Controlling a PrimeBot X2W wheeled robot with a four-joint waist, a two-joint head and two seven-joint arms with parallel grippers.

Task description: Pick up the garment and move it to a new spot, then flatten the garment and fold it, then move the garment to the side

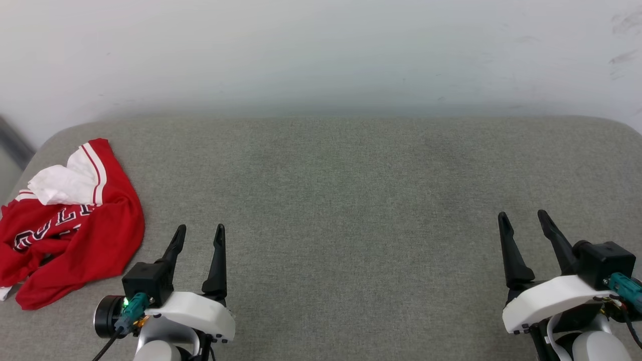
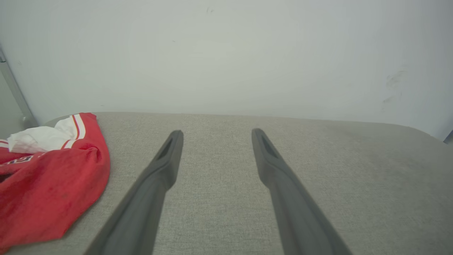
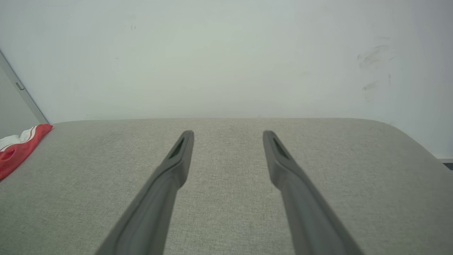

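"Judging by how the garment [image 1: 85,235] lies, how much of the task can be counted as done?"

"Nothing, it is judged. The garment is seen crumpled in a heap on the grey padded surface [image 1: 341,200], just to the left of the left pincer [image 1: 200,228] and not touched by it. That pincer is seen open, its fingers spread with nothing between them. The right pincer [image 1: 522,215] is likewise spread and empty, and the garment is well apart from it, far off to its left."

"What is left, then?"

"All of it: the garment is yet to be picked up, carried to a new spot, flattened, folded and set aside. Plenty of bare surface is offered ahead of both pincers and between them."

"What is shown by one view and not by another?"

"In the head view the black, white-outlined lettering and the bunched white sleeve are made out, and both pincers are taken in at once. In the left wrist view the garment [image 2: 53,184] is cut off by the frame edge, yet its rounded red fold is seen close on the left of the left pincer [image 2: 216,132]. In the right wrist view a small red-and-white corner of the garment [image 3: 17,148] is caught far to the left of the right pincer [image 3: 228,132], and scuff marks on the wall [image 3: 375,60] are shown more plainly."
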